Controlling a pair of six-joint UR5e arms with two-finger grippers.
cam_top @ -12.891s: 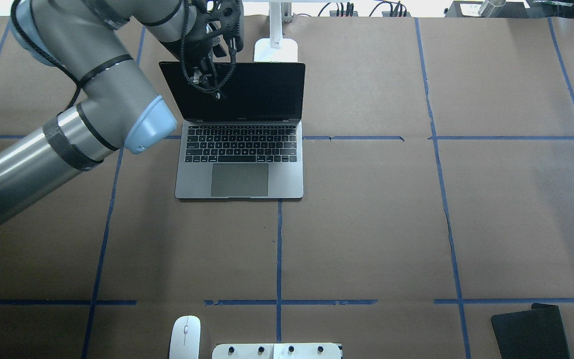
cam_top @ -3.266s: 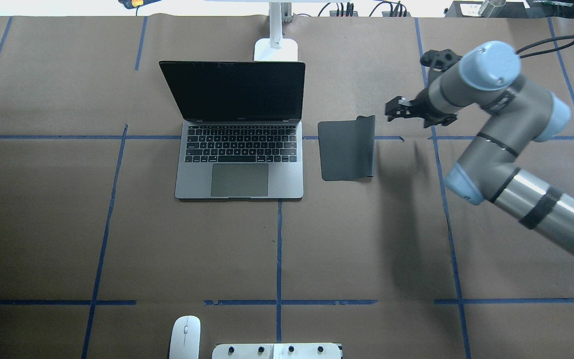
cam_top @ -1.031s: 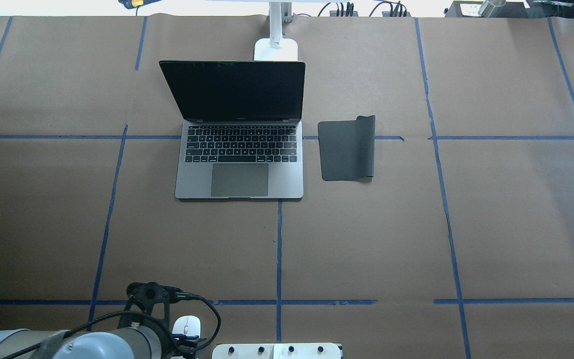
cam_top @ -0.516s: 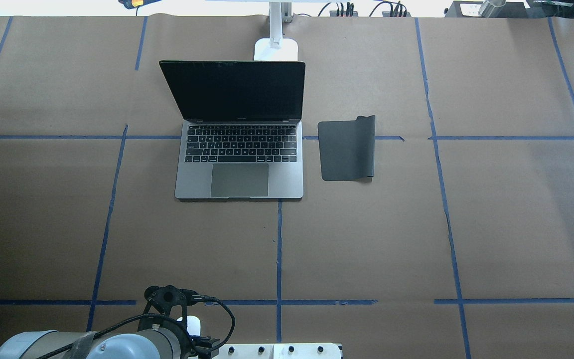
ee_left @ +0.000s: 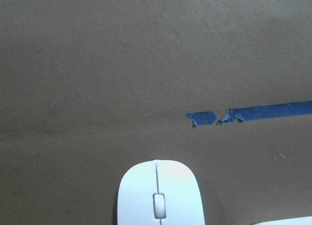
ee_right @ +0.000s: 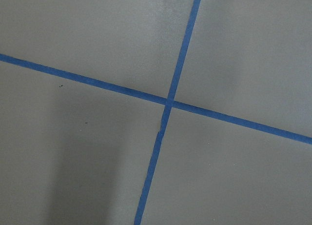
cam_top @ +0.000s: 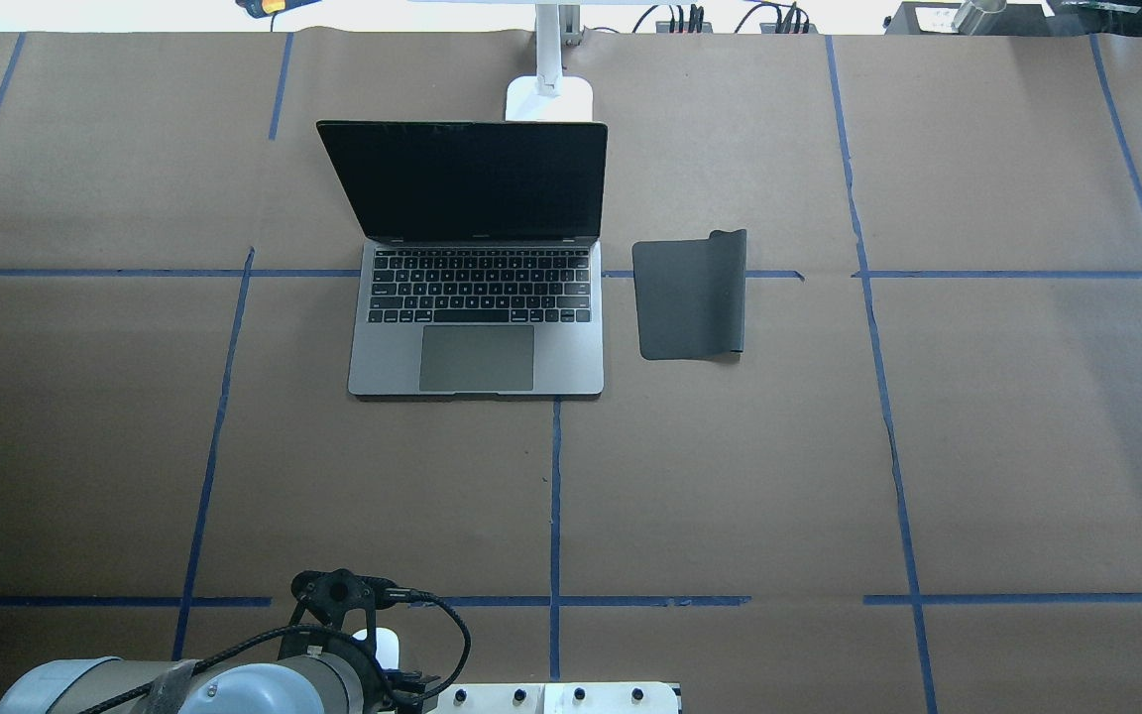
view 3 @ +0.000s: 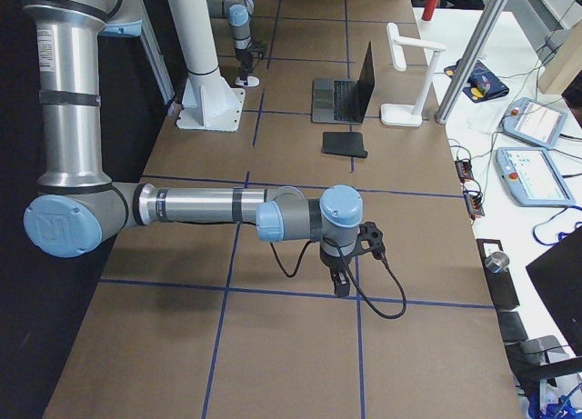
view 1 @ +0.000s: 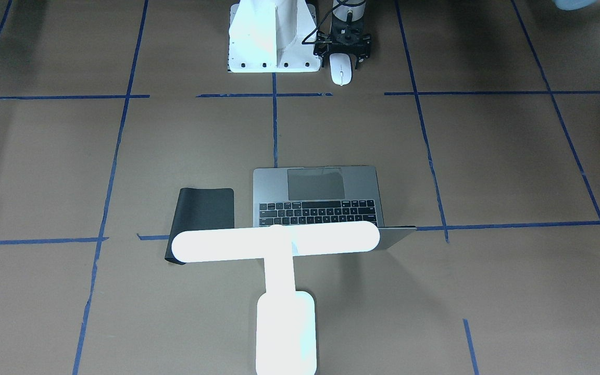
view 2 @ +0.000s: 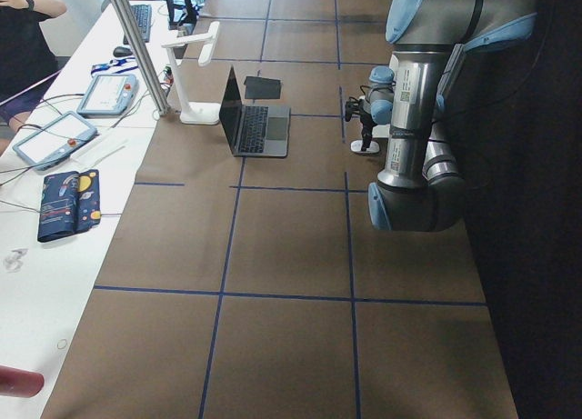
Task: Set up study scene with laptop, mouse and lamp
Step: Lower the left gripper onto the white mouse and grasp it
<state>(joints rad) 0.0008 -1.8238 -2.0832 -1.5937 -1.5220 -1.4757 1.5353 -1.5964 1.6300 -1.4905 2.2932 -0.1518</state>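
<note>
The white mouse point(view 1: 341, 72) lies beside the robot's base; it also shows in the left wrist view point(ee_left: 161, 198). My left gripper point(view 1: 342, 53) hangs over the mouse's rear end, jaws open on either side of it. From overhead the arm hides most of the mouse point(cam_top: 388, 647). The grey laptop point(cam_top: 477, 332) stands open mid-table. The glowing white lamp point(view 1: 279, 245) stands behind its screen. My right gripper point(view 3: 338, 283) hovers low over bare table far to the right; I cannot tell whether it is open or shut.
A black mouse pad point(cam_top: 690, 293) lies just right of the laptop, one edge curled up. The white flared pedestal point(view 1: 271, 36) stands right next to the mouse. Blue tape lines cross the brown paper. An operators' bench with tablets point(view 3: 536, 164) runs along the far side.
My left arm has moved back and down over the mouse, now covering most of it. In the last half second it has barely moved.
</note>
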